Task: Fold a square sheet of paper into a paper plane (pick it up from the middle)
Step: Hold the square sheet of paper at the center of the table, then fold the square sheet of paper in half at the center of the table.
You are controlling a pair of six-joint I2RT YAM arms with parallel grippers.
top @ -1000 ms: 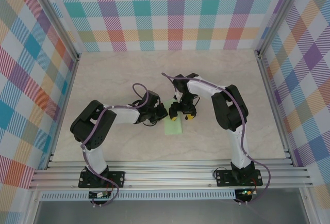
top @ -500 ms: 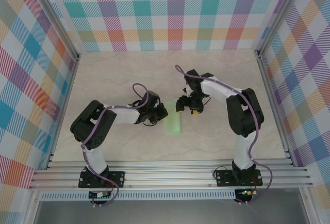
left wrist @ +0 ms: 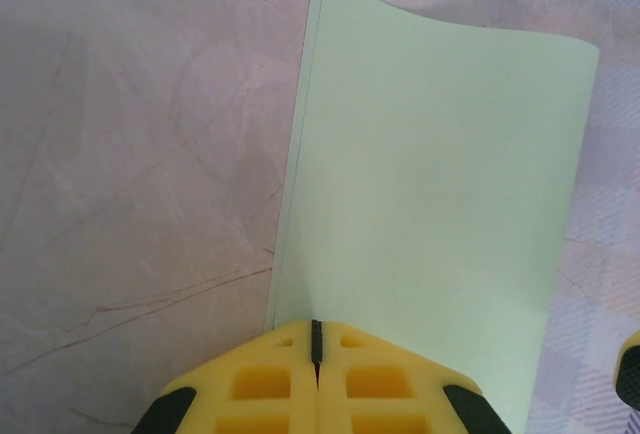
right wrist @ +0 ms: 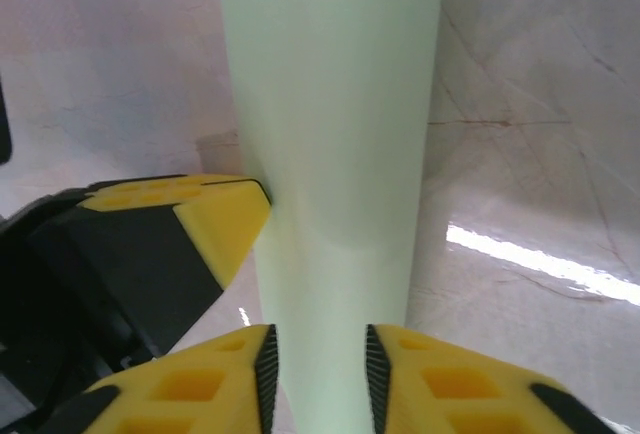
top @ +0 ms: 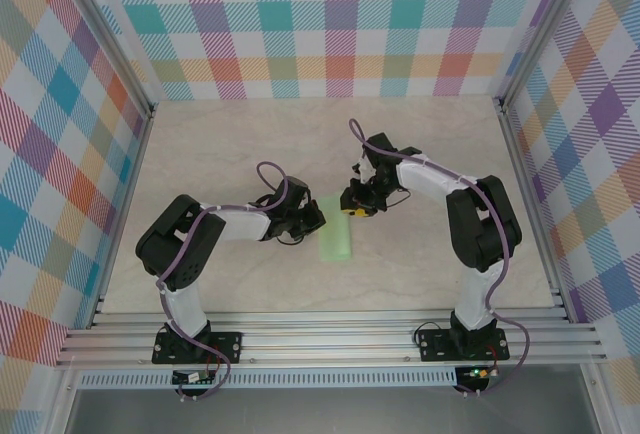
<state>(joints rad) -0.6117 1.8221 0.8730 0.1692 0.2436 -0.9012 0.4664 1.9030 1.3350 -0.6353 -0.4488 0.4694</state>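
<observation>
The square sheet of paper (top: 335,242) is pale green and lies doubled over on the table's middle, its upper layer bulging in a curve. My left gripper (top: 318,217) is shut, and its yellow tips rest on the paper's (left wrist: 440,174) edge in the left wrist view (left wrist: 317,329). At the paper's far end is my right gripper (top: 352,210). In the right wrist view its pads (right wrist: 266,364) hover above the curved paper (right wrist: 340,134), which shows through the gap between them (right wrist: 320,364). The left gripper's yellow finger (right wrist: 215,224) touches the paper's left side there.
The table (top: 220,144) is pale marble-patterned, with checked walls on three sides. An aluminium rail (top: 330,339) runs along the near edge, where both arm bases stand. The right arm's elbow (top: 485,219) sits out to the right.
My right gripper pulled back off the paper's top to its far end, and its jaws narrowed above the paper. The right elbow swung right. The left gripper stayed put.
</observation>
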